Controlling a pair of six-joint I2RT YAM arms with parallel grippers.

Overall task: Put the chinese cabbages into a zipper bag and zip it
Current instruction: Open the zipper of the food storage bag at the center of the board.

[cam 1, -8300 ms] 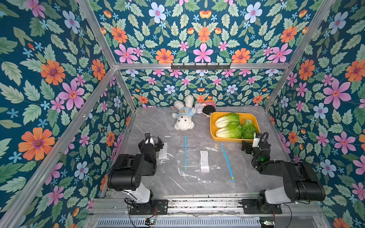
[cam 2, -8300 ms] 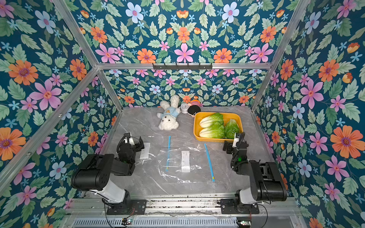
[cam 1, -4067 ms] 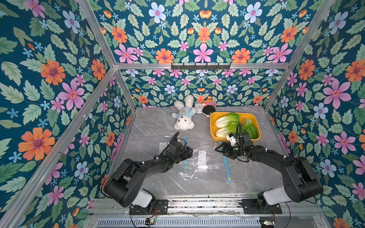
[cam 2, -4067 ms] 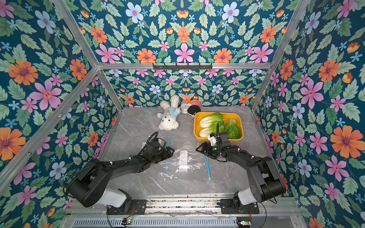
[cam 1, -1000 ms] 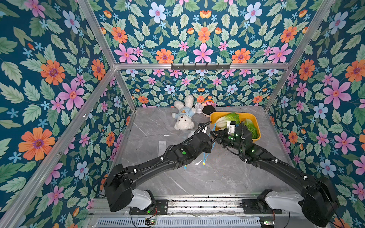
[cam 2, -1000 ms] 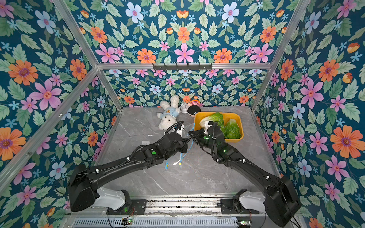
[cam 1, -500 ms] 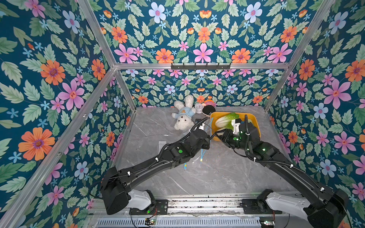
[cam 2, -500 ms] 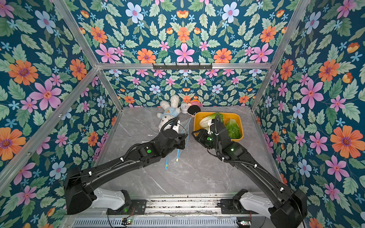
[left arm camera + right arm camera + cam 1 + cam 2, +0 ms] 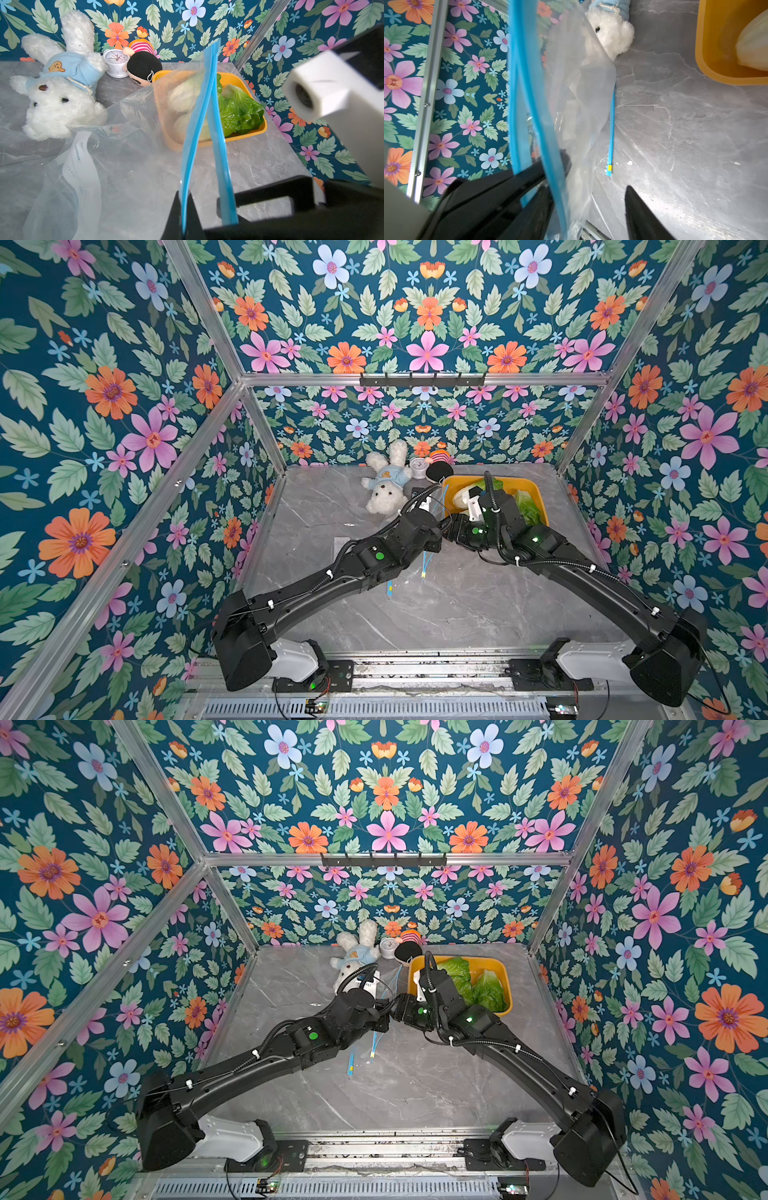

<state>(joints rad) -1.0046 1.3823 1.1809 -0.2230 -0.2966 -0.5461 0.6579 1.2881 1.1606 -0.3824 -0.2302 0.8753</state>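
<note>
The clear zipper bag (image 9: 124, 166) hangs in the air just left of the yellow tray (image 9: 537, 490). My left gripper (image 9: 184, 199) is shut on one of its blue zip strips (image 9: 199, 116). The bag's other strip (image 9: 527, 83) runs past my right gripper (image 9: 589, 187), whose jaws stand apart and press on nothing. In both top views the two grippers (image 9: 436, 529) (image 9: 453, 531) meet tip to tip at the tray's near left corner. Chinese cabbages (image 9: 461, 973) (image 9: 239, 108) lie in the tray, partly hidden by the right wrist.
A white plush rabbit (image 9: 386, 489), a small clock (image 9: 418, 466) and a black-haired doll (image 9: 438, 470) sit at the back, left of the tray (image 9: 500, 969). A blue strip with a yellow tip (image 9: 611, 135) lies on the grey table. A white label (image 9: 341, 545) shows under the left arm.
My right gripper's jaws have opened and let go of the bag's strip. Both wrists have risen and come together by the tray. The left gripper has closed on one of the bag's strips.
</note>
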